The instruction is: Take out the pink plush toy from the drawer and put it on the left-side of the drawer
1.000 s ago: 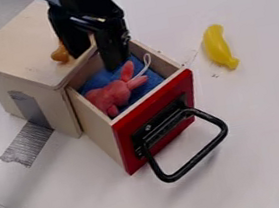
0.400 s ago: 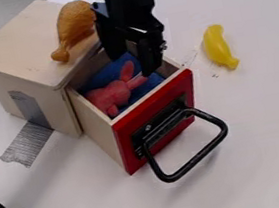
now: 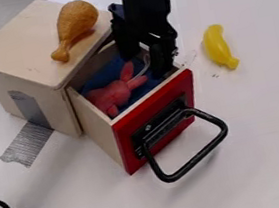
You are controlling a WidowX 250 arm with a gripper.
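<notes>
Pink plush toy (image 3: 115, 94): lay in the drawer (image 3: 127, 143) on blue cloth (image 3: 104, 75), near the wall on the camera's left, ears pointing towards the jaws (nothing had hold of it)
Black gripper (image 3: 146, 65): hung over the far right part of the drawer; the step in hand, as I judged it, was lining up for the grasp, with lifting and placing both to come
Jaws: parted, a plain gap between them, neither one gripping the toy
White loop (image 3: 142, 71): ran from beside the toy towards the jaws (I could not tell whether they touched)
Next move: called for shifting back over the toy's body, lowering and closing around it, then raising it clear of the wooden walls before setting it down on the table (image 3: 260, 120) at the drawer's left side
Arm against the earlier frames: had travelled from the box side across to the right of the drawer, and had uncovered the drumstick (image 3: 76, 20) on the wooden box (image 3: 23, 45)
Toy, drawer and banana (image 3: 217, 46): lay just as they did a second earlier (so only the arm had moved)
</notes>
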